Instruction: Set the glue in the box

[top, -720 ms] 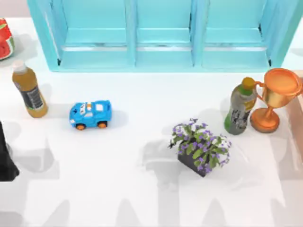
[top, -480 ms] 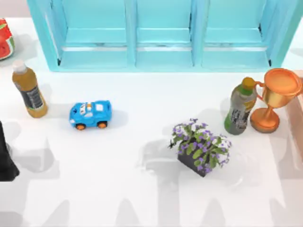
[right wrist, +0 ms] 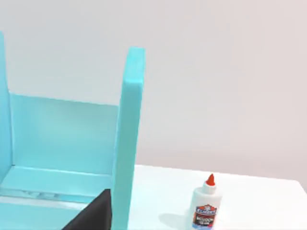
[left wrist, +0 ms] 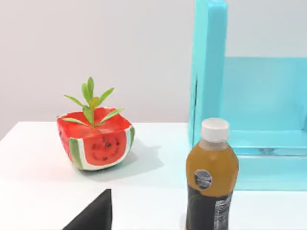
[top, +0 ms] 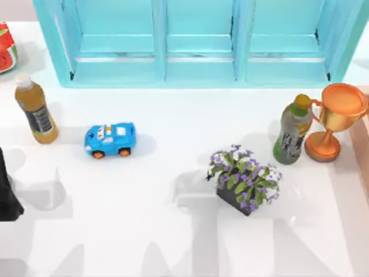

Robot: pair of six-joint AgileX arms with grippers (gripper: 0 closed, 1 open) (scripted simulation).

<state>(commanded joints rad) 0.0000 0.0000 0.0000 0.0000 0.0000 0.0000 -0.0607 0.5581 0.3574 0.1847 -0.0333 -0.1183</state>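
Observation:
The glue [right wrist: 206, 209] is a small white bottle with a red tip. In the right wrist view it stands upright on the white table, just beyond the outer wall [right wrist: 127, 143] of the turquoise box. The box [top: 199, 68] runs along the back of the table in the top view, with three open compartments. My left arm [top: 6, 193] is a dark shape at the table's left edge, well away from the box. A dark corner of my right gripper [right wrist: 93, 214] shows in the right wrist view, short of the glue and apart from it.
An orange juice bottle [top: 36, 112] and a blue toy car [top: 109, 139] stand at the left. A purple flower pot [top: 245, 182], a green bottle [top: 292, 130] and a copper trophy [top: 334, 118] stand at the right. A watermelon planter [left wrist: 96, 139] sits at the back left corner.
A brownish shaded band at the top view's right edge has narrowed toward the right. The objects and the left arm have not moved.

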